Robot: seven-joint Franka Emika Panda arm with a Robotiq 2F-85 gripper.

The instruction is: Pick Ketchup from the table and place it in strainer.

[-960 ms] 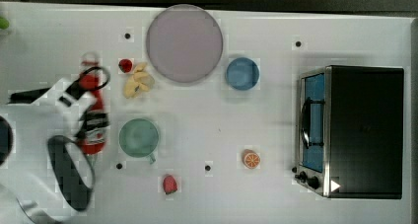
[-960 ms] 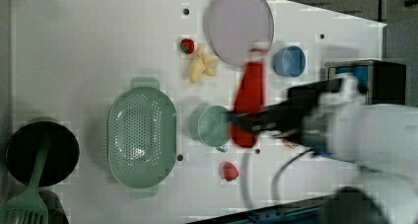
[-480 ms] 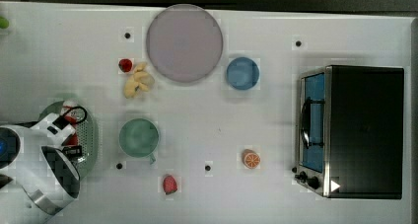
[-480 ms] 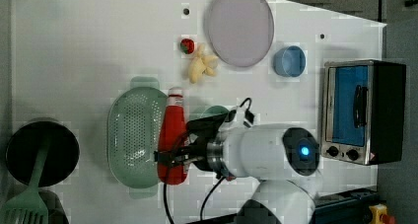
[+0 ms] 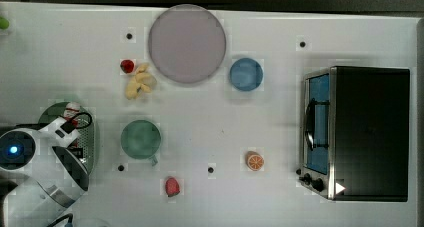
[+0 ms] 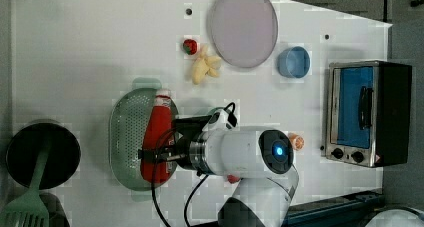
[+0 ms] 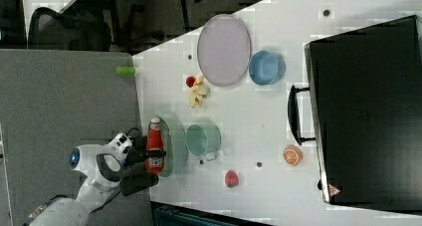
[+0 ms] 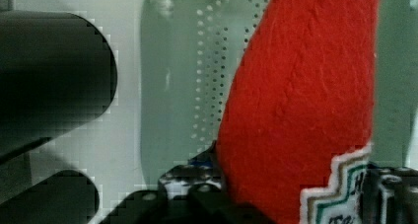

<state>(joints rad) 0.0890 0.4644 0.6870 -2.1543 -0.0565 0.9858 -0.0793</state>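
Over the strainer (image 6: 127, 137), at the left view's left part of the white table (image 6: 100, 37), the arm is stretched out with its gripper (image 6: 150, 156) around the lower body of the ketchup (image 6: 156, 132). The red bottle is lined up along the strainer, still above it, with the white cap pointing to the far end of the basket. The jaws stand on both sides of the bottle, but I cannot tell if they press it or are already loose from it. In the wrist view the ketchup (image 8: 305, 110) is very close to the camera, with the perforated bottom of the strainer (image 8: 197, 86) behind it and one dark finger (image 8: 197, 184) at the side of the bottle.

In the right view the ketchup (image 7: 155, 146) is seen over the strainer (image 7: 171, 151), and just beside stands the green cup (image 7: 201, 139). Farther on the table are the large round plate (image 6: 243, 26), the blue bowl (image 6: 295, 62), the yellow piece (image 6: 204, 69) with a small red ball (image 6: 189, 46) touching it, the orange slice (image 7: 292, 155) and the toaster oven (image 6: 367, 112). A black pan (image 6: 40, 154) with a green spatula (image 6: 30, 197) is near the strainer, by the table's edge.
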